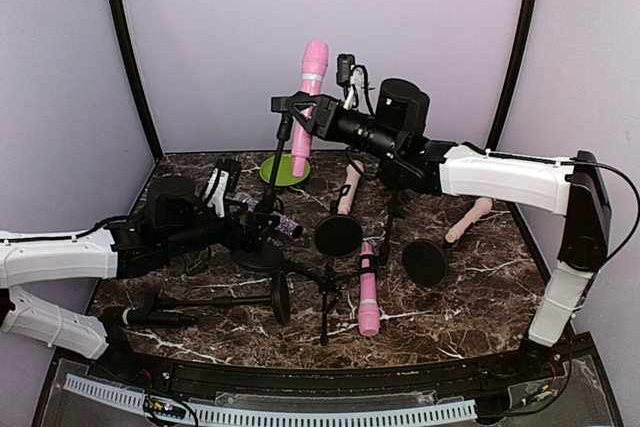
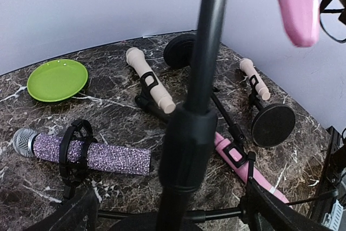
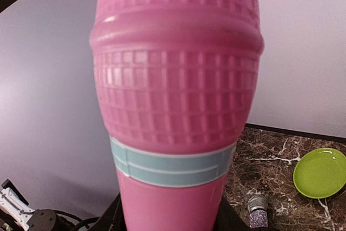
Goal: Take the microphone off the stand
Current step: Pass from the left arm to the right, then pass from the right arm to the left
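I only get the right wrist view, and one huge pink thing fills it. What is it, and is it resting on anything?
Observer: It is a pink microphone. The right tool holds it upright in the air, above the table.
Operator: So is it off its stand?
Observer: No, it still looks clipped to the top of the stand. In the left wrist view its lower end hangs beside the stand's pole, with a gap between them.
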### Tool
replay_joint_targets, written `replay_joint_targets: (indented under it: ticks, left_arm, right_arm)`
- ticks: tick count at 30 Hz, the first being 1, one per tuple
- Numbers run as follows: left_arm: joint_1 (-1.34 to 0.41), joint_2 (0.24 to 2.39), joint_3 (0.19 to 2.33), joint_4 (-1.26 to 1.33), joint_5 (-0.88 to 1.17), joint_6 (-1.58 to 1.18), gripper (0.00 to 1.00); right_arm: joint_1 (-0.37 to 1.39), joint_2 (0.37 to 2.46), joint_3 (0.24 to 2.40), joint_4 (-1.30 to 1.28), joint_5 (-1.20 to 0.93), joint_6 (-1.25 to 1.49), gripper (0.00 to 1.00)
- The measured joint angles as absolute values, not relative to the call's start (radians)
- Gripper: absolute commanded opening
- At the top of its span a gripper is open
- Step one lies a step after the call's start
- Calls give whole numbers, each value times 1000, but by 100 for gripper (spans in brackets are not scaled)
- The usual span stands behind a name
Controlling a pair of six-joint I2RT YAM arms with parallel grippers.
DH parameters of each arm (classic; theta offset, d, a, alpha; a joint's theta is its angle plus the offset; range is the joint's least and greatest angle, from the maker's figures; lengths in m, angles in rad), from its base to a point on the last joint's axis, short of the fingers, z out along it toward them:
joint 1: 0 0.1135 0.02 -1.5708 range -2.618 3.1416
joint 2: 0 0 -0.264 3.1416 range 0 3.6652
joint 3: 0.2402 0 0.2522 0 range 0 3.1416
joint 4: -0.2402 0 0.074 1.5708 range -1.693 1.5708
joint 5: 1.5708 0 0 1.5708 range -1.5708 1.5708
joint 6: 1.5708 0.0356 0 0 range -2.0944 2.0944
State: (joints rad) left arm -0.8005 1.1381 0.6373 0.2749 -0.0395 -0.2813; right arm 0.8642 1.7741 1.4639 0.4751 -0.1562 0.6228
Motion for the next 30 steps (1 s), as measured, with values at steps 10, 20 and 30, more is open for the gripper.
replay_joint_targets:
  ticks: [10, 20, 30]
  left_arm:
    - [-770, 1230, 605, 312, -50, -275, 71]
    - [-770, 1250, 604, 383, -8, -191, 9]
    - [-775, 1208, 607, 331, 53, -131, 0]
  right_arm:
    - [864, 1742, 1464, 503, -171, 629, 0]
    - [864, 1741, 1465, 492, -151, 616, 0]
    - [857, 1740, 1470, 471, -130, 614, 46]
